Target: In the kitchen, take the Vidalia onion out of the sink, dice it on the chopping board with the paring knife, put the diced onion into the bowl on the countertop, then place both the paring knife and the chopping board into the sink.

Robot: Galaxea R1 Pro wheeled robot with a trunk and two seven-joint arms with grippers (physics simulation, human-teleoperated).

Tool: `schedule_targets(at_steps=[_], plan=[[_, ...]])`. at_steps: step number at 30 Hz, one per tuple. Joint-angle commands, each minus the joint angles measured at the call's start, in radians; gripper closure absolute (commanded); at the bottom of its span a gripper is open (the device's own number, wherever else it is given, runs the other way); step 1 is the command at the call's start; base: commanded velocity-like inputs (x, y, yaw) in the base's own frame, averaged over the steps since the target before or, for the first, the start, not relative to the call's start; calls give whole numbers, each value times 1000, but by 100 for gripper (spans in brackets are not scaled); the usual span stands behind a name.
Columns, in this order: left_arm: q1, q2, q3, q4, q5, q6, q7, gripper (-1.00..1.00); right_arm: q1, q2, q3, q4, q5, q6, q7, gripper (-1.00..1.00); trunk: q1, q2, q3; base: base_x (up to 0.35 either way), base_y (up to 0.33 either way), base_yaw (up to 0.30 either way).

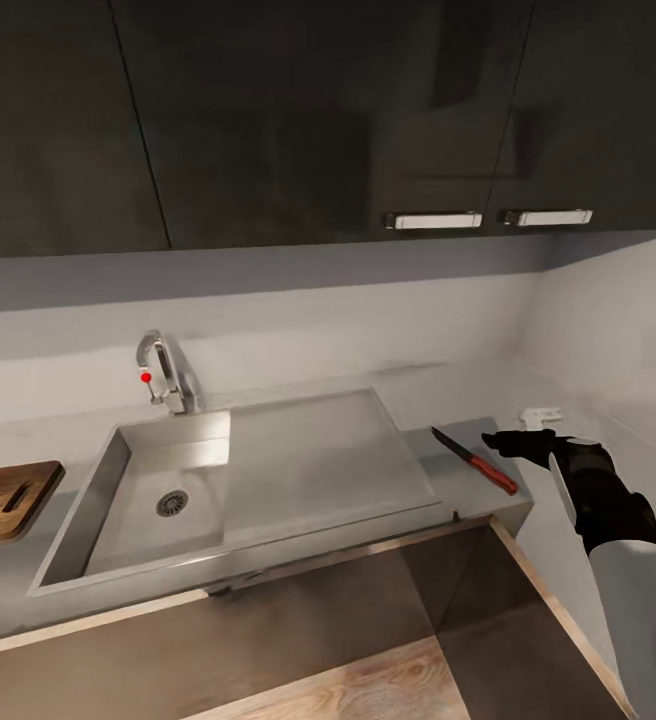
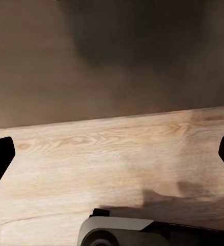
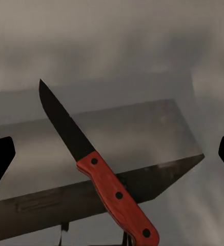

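Note:
The paring knife (image 1: pixel 473 460) lies flat on the countertop (image 1: pixel 468 490), just right of the sink's drainboard (image 1: pixel 318 460), its red handle toward the counter's front corner. My right gripper (image 1: pixel 508 443) hovers open right behind the handle, clear of it. In the right wrist view the knife (image 3: pixel 99 177) lies between the wide-apart fingertips (image 3: pixel 0 156). The sink (image 1: pixel 98 500) has a round drain (image 1: pixel 171 503) and a chrome tap (image 1: pixel 168 375) with a red knob. The chopping board (image 1: pixel 8 500) pokes in at far left. My left gripper (image 2: pixel 112 159) hangs open over the floor. Onion and bowl are out of view.
Dark wall cabinets (image 1: pixel 318 120) with white handles hang above the counter. A white side wall with a socket (image 1: pixel 540 413) closes off the counter's right end. Wooden floor (image 1: pixel 348 690) lies below the counter front.

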Motion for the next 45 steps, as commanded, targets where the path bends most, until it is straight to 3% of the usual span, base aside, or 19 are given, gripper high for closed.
schedule_targets(at_steps=[1, 10, 27, 45], plan=[[0, -1, 1, -1, -1, -2, 2, -100, -1, 0, -3, -1, 11, 4, 9, -100, 1, -2, -2, 20, 15, 0], [0, 0, 1, 0, -1, -2, 2, -100, -1, 1, -3, 2, 13, 3, 9, -100, 1, -2, -2, 5, 3, 0], [0, 0, 1, -1, -1, -2, 1, -100, -1, -5, -4, 95, 16, -1, 8, -100, 1, -2, -3, 0, 0, 0], [0, 0, 1, -2, -1, -2, 1, -100, -1, -3, -3, 100, 14, -1, 9, -100, 1, -2, -26, 0, 0, 0]])
